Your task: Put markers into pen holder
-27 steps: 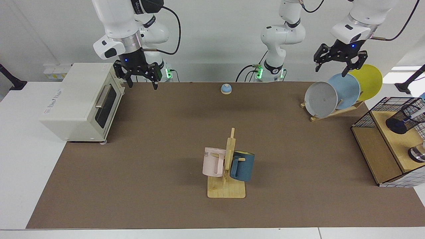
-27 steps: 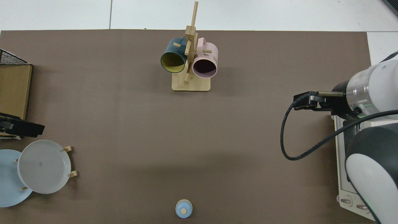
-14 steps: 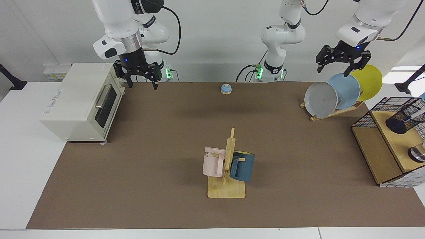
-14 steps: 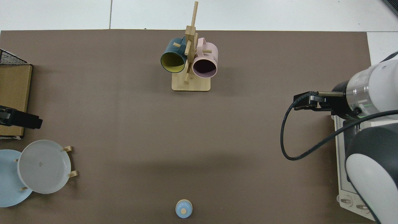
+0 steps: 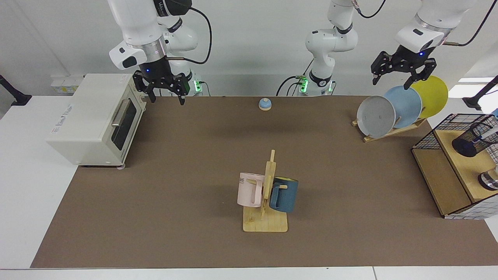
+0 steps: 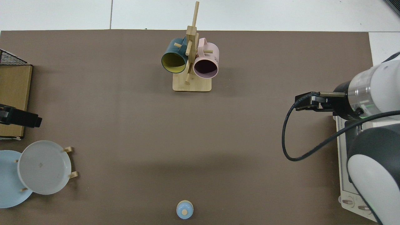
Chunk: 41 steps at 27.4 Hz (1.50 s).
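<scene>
Markers are the business here, yet only one possible candidate shows: a slim pale stick (image 5: pixel 489 133) already leaning inside the pen holder (image 5: pixel 474 139) at the far right of the facing view; too little of it shows to be sure.

Going from the left of that view: a cream toaster oven (image 5: pixel 95 118) sits at the mat's edge, and the right gripper (image 5: pixel 163 90) hangs beside its top rear corner, fingers spread and empty; that arm waits. A small blue bell (image 5: pixel 265 104) stands at the back middle, and a wooden mug tree (image 5: pixel 268 194) carries a pink mug (image 5: pixel 249 189) and a dark blue mug (image 5: pixel 284 194) nearer the front. Further right, a plate rack (image 5: pixel 393 130) holds grey, light blue and yellow plates. The left gripper (image 5: pixel 400 74) hovers above them, jaws apart, holding nothing. Last comes the wire-grid basket (image 5: pixel 451 128) over a wooden shelf, where the black mesh pen holder stands upright.

No loose marker lies on the mat, so I judge the work close to done. A good next move keeps the left gripper high, clear of the plates and the basket rim.
</scene>
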Motion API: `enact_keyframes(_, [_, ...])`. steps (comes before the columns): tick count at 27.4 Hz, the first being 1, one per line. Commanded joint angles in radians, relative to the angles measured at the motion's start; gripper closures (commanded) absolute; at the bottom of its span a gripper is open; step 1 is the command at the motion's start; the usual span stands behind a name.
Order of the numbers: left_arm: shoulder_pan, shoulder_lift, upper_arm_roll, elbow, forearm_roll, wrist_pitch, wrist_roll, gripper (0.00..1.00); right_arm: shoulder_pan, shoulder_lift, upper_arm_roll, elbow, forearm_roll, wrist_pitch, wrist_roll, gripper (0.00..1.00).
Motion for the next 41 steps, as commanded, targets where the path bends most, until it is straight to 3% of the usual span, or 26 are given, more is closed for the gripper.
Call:
enact_keyframes(1, [-0.003, -0.001, 0.002, 0.013, -0.01, -0.018, -0.008, 0.0, -0.015, -0.007, 0.009, -0.015, 0.015, 0.025, 0.003, 0.0])
enact_keyframes(41, [-0.003, 0.0, 0.012, 0.01, -0.001, -0.016, -0.004, 0.0, -0.015, -0.007, 0.009, -0.015, 0.015, 0.025, 0.003, 0.0])
